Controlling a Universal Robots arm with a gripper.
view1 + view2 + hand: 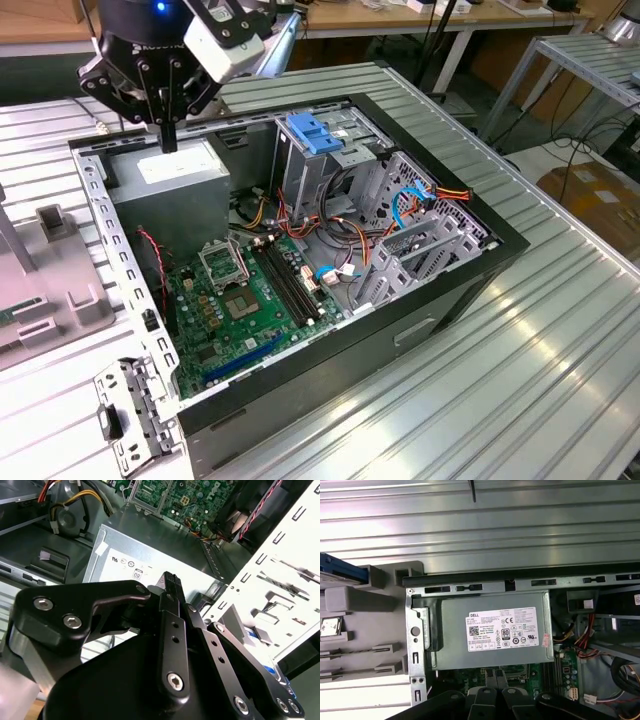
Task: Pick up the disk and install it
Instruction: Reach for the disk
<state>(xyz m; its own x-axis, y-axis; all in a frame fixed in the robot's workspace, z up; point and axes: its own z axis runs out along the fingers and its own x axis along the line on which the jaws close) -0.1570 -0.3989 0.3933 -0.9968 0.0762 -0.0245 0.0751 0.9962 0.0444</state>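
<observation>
Gripper (168, 147) over open case (330, 385)
I see it at 10 o'clock, fingers (168, 130) together, above the power-supply box (172, 205); motherboard (235, 310) at 5 o'clock from that.

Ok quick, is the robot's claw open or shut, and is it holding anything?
Gripper: shut, holding nothing, hanging above the grey power-supply box.

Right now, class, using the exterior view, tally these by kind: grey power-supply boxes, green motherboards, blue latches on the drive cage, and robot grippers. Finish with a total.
power-supply box: 1
motherboard: 1
blue latch: 1
gripper: 1
Total: 4
</observation>
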